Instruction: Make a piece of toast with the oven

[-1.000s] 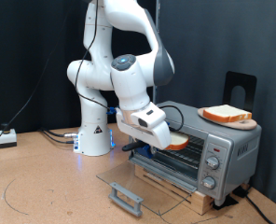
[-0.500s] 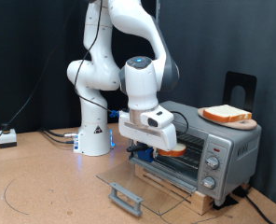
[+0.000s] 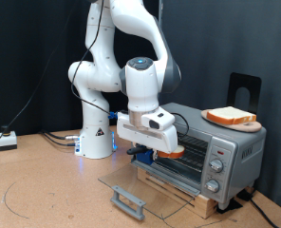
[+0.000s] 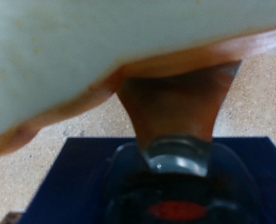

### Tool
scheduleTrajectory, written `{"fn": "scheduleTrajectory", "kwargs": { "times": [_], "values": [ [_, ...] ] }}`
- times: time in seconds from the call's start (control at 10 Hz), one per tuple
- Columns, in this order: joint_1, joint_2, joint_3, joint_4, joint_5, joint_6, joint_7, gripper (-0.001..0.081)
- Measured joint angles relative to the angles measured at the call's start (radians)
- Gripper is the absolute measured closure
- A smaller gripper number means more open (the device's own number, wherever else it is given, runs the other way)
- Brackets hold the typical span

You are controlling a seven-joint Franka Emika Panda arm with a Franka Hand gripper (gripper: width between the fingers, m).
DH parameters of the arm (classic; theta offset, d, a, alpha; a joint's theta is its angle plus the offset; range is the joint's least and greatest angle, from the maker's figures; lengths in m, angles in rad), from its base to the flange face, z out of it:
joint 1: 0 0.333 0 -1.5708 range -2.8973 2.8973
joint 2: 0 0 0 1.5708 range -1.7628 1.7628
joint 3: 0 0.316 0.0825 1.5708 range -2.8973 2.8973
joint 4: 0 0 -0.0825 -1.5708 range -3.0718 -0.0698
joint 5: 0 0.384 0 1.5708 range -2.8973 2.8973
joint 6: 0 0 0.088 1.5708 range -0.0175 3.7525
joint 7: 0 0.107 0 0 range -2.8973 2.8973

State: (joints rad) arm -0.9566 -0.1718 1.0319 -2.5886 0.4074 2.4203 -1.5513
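My gripper (image 3: 160,144) is shut on the blue block of a spatula that carries the piece of toast (image 3: 174,150), a pale slice with a tan crust that sticks out towards the exterior view's right. It hangs just in front of the oven's (image 3: 215,154) open mouth, above the dropped glass door (image 3: 145,183) and level with the wire rack (image 3: 178,166). In the wrist view the toast (image 4: 91,56) fills the upper picture, above the spatula and its blue block. A second slice (image 3: 230,116) lies on a wooden board on the oven's roof.
The door's grey bar handle (image 3: 129,201) juts out low over the wooden table (image 3: 46,190). The arm's white base (image 3: 96,138) stands at the exterior view's left of the oven. A black stand (image 3: 243,90) rises behind the oven. Cables and a small box (image 3: 6,141) lie at far left.
The hand has swung more upright and carried the toast slightly to the exterior view's left, out from the oven's mouth. Over the last half second it has barely moved.
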Motion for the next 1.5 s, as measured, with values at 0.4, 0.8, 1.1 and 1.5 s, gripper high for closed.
{"fn": "scheduleTrajectory", "kwargs": {
  "times": [0.4,0.8,1.1,1.5],
  "values": [
    [0.000,-0.025,0.000,0.000,-0.056,-0.001,0.007,0.0410],
    [-0.004,-0.044,0.003,0.000,-0.081,-0.012,0.022,0.0410],
    [-0.023,-0.084,0.029,-0.001,-0.180,0.004,0.108,0.0410],
    [-0.021,-0.111,0.024,-0.007,-0.157,0.020,0.115,0.0410]
  ]
}}
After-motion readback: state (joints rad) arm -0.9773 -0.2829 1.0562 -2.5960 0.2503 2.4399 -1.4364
